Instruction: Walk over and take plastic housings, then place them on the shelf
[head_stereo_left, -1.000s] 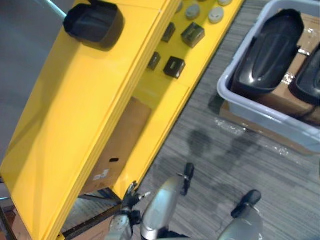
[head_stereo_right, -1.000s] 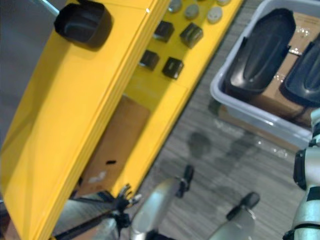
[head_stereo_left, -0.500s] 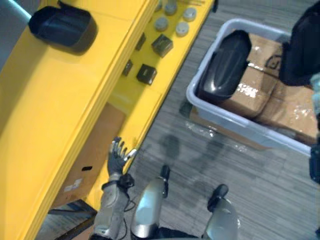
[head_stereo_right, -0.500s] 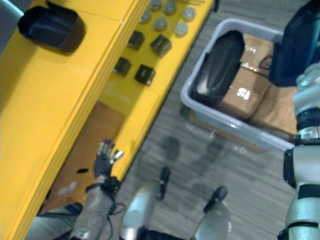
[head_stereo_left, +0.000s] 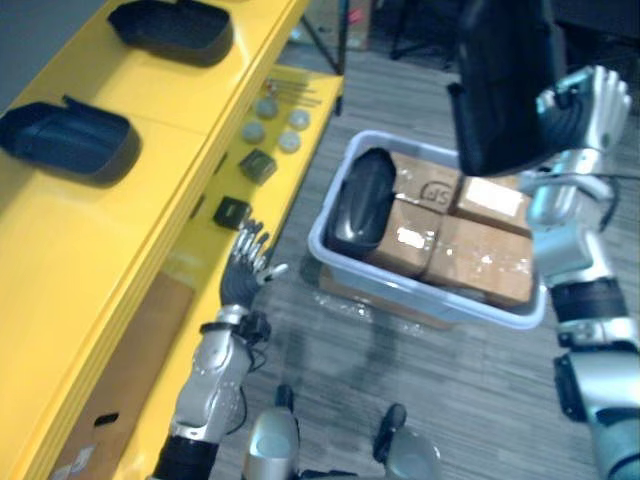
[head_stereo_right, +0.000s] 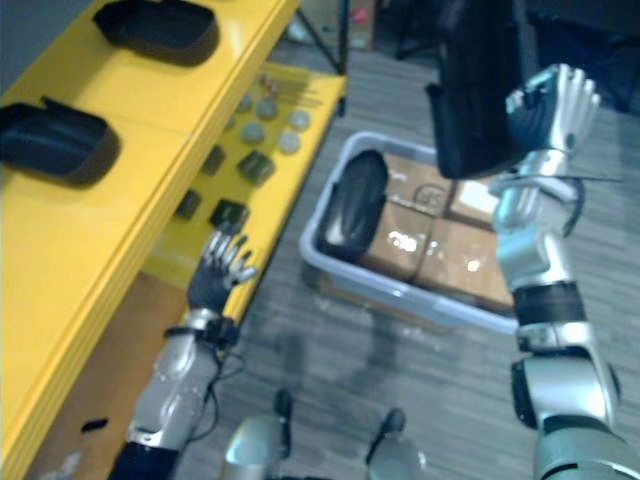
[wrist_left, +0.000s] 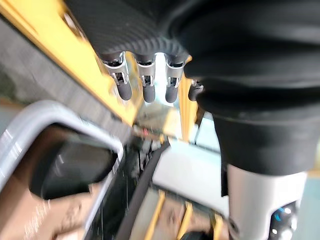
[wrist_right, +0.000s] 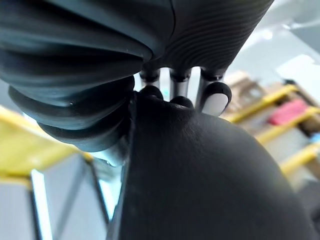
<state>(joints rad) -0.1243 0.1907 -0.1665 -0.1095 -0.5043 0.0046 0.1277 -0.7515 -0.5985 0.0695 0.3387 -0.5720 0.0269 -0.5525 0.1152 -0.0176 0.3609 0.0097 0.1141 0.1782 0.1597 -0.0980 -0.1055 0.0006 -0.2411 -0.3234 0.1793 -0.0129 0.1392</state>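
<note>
My right hand (head_stereo_left: 582, 108) is raised at the upper right, shut on the edge of a large black plastic housing (head_stereo_left: 500, 80) held upright in the air; its wrist view shows the fingers (wrist_right: 175, 87) pressed on the housing's dark shell (wrist_right: 200, 175). Another black housing (head_stereo_left: 358, 198) lies in the grey bin (head_stereo_left: 420, 300) on the floor. Two more housings (head_stereo_left: 170, 25) (head_stereo_left: 65, 140) sit on the top of the yellow shelf (head_stereo_left: 90, 260) at the left. My left hand (head_stereo_left: 245, 272) hangs open beside the shelf's edge, fingers spread and holding nothing.
Cardboard boxes (head_stereo_left: 470, 250) fill most of the bin. Small black blocks (head_stereo_left: 232, 211) and grey discs (head_stereo_left: 270, 125) lie on the shelf's lower level. A brown carton (head_stereo_left: 110, 400) stands under the shelf. Grey carpet runs between shelf and bin.
The camera has swung up and right. My right hand has lifted one housing out of the bin and raised it high. My left hand has come up beside the shelf.
</note>
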